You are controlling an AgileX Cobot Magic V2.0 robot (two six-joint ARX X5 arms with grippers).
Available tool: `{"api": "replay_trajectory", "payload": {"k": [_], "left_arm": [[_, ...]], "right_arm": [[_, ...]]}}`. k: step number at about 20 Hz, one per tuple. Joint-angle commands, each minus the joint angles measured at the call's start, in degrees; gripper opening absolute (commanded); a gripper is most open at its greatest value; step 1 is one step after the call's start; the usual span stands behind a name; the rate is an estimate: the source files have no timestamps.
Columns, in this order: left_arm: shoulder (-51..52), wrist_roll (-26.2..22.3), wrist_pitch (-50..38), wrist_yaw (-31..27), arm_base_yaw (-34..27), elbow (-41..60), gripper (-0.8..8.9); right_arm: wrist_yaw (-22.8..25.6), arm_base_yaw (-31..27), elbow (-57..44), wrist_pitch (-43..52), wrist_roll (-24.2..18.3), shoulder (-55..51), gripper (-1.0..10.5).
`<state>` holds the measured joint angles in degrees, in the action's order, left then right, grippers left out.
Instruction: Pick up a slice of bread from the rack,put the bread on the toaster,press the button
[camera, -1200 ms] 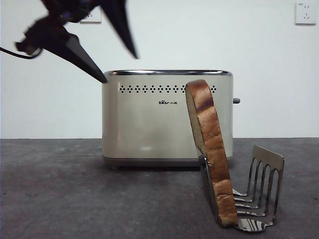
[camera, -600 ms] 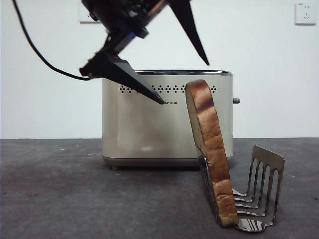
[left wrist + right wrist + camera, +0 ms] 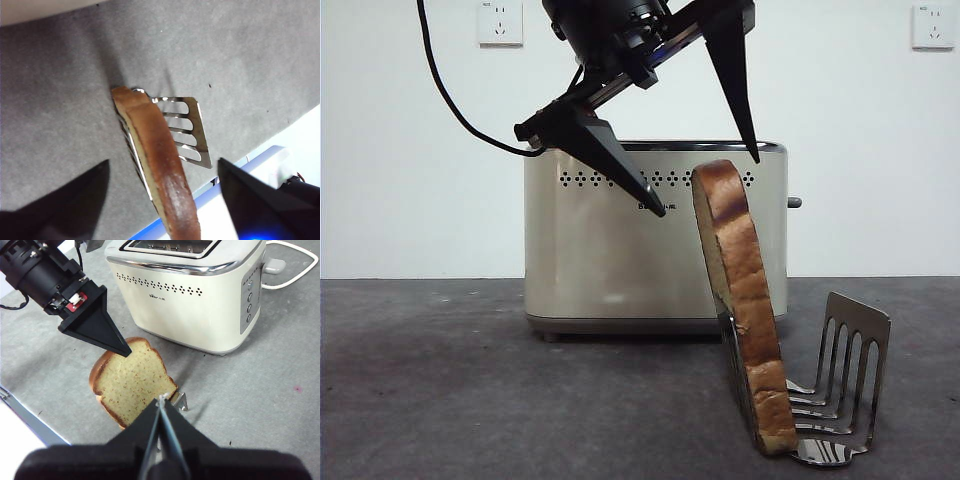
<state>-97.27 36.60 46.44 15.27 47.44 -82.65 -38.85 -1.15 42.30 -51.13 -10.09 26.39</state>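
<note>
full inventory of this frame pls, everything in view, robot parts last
slice of bread: 1, golden-tan face, dark brown crust, standing tilted in the rack's near end slot, in front of the toaster
rack: 1, shiny steel, on the table in front of the toaster
toaster: 1, cream with chrome top rim, behind the rack, slots empty
button: 1, dark grey, sticking out of the toaster's side
power cord: 1, white, lying behind the toaster
wall sockets: 2, white, high on the wall
table: 1, dark grey surface
left hand: 1, black, jaws open, above the bread's top, one on each side
right hand: 1, black, jaws shut, off to the side, holding nothing
</note>
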Motion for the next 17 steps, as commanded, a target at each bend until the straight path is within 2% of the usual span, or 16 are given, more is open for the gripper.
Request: {"api": "replay_trajectory", "payload": {"k": [1, 4, 6, 9, 17], "left_arm": [[-0.66, -0.26, 0.00, 0.17, 0.20, 0.09, 2.11], [-1.92, -0.33, -0.07, 2.97, 0.55, 0.09, 2.11], [-2.40, -0.42, -0.24, 2.89, 0.66, 0.09, 2.05], [-2.40, -0.85, -0.46, 2.71, 0.63, 0.09, -0.06], [-2.34, -0.85, -0.57, 3.13, 0.63, -0.44, -0.09]], "right_arm": [[-0.17, 0.00, 0.26, 0.07, 0.04, 0.02, 0.0], [-0.17, 0.00, 0.26, 0.07, 0.98, 0.02, 0.0], [-0.17, 0.00, 0.26, 0.04, 1.03, 0.02, 0.0], [-0.15, 0.00, 0.26, -0.04, 1.03, 0.02, 0.0], [0.09, 0.00, 0.26, -0.35, 1.01, 0.02, 0.0]]}}
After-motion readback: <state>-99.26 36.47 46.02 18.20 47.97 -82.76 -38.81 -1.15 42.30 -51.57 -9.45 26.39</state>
